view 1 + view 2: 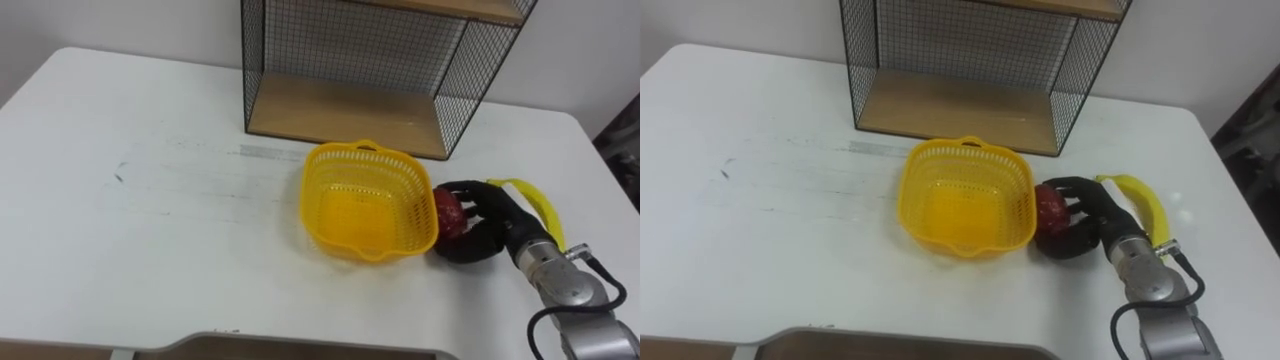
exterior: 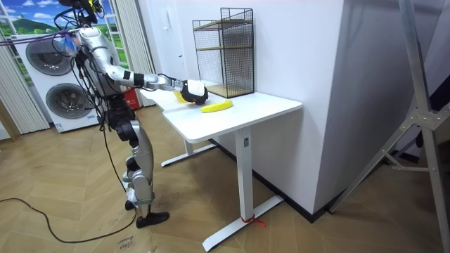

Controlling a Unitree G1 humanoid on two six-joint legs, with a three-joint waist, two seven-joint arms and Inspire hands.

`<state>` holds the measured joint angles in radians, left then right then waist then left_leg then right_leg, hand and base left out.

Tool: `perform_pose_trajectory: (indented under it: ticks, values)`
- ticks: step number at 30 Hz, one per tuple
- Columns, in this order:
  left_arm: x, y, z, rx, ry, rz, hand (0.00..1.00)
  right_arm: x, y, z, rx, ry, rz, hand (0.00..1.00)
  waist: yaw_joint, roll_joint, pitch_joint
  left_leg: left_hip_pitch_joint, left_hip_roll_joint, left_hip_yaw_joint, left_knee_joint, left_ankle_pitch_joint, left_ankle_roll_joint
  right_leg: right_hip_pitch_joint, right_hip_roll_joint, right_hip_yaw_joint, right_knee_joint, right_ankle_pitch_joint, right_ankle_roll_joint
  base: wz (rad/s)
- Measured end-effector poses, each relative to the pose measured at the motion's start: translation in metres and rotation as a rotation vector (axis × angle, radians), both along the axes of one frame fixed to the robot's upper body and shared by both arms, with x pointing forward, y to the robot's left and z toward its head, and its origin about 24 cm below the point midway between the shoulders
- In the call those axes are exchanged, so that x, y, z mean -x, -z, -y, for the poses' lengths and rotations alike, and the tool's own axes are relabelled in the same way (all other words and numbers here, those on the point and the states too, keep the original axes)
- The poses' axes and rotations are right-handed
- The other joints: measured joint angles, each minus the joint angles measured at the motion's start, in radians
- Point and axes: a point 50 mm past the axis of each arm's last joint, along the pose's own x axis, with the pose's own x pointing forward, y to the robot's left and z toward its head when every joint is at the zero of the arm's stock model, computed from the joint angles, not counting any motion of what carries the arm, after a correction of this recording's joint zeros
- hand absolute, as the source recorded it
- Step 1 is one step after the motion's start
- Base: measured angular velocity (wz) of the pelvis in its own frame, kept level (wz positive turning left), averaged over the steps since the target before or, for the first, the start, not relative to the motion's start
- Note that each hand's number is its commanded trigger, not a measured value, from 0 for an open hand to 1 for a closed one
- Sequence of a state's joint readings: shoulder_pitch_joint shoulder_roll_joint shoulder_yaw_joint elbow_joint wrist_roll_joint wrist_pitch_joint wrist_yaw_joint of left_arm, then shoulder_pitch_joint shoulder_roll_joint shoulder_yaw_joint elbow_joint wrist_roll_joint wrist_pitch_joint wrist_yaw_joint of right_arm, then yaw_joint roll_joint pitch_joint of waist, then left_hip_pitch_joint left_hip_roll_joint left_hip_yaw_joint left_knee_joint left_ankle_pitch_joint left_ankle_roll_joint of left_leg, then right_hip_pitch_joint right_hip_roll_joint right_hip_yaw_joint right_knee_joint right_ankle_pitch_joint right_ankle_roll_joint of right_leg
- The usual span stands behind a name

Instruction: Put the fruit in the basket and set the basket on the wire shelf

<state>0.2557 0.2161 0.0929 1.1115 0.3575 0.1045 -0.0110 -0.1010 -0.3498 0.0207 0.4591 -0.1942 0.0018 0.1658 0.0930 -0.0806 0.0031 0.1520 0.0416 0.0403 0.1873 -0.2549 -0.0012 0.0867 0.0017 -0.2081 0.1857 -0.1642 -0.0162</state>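
An empty yellow basket (image 1: 322, 222) sits on the white table (image 1: 150, 200), just in front of the wire shelf (image 1: 350, 112). My right hand (image 1: 488, 228) lies at the basket's right side, low over the table, its black fingers curled round a red fruit (image 1: 447, 212). The fruit is close against the basket's outer wall. A banana (image 1: 537, 203) lies on the table just behind and to the right of that hand. In the room view I stand at the table's long front side with the right hand (image 2: 191, 91) stretched out over it, near the banana (image 2: 216, 106).
The wire shelf has a wooden bottom board and a second board higher up (image 1: 1060, 6); it stands at the table's far edge against the wall. The table's left half is bare. Its right edge runs near my right arm.
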Motion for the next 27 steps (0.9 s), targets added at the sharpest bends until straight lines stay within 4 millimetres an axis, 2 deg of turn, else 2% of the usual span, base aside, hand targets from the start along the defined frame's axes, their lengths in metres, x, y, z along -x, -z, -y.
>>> perform_pose_trajectory:
  ticks: [7,21,27]
  values:
    - [0.004,0.000,0.000,0.002,-0.004,-0.010,0.00,0.001,0.001,0.002,-0.001,0.009,-0.006,1.00,-0.004,0.007,-0.0038,0.003,0.000,-0.003,0.001,0.000,0.000,0.007,0.000,-0.002,-0.001,0.000,0.000,0.00]
    - [0.003,-0.001,-0.002,-0.009,-0.015,0.001,0.00,0.004,0.006,0.007,-0.010,0.043,-0.004,1.00,-0.015,0.010,-0.0040,0.010,-0.002,-0.003,0.002,0.000,0.000,0.019,-0.004,-0.012,-0.003,-0.001,0.002,0.02]
    - [0.004,-0.001,-0.004,-0.035,-0.023,0.006,0.00,0.008,0.013,0.009,-0.020,0.071,-0.013,1.00,-0.018,0.014,-0.0083,0.026,-0.002,-0.003,0.002,0.000,0.000,0.043,-0.004,-0.015,-0.015,-0.001,0.002,0.02]
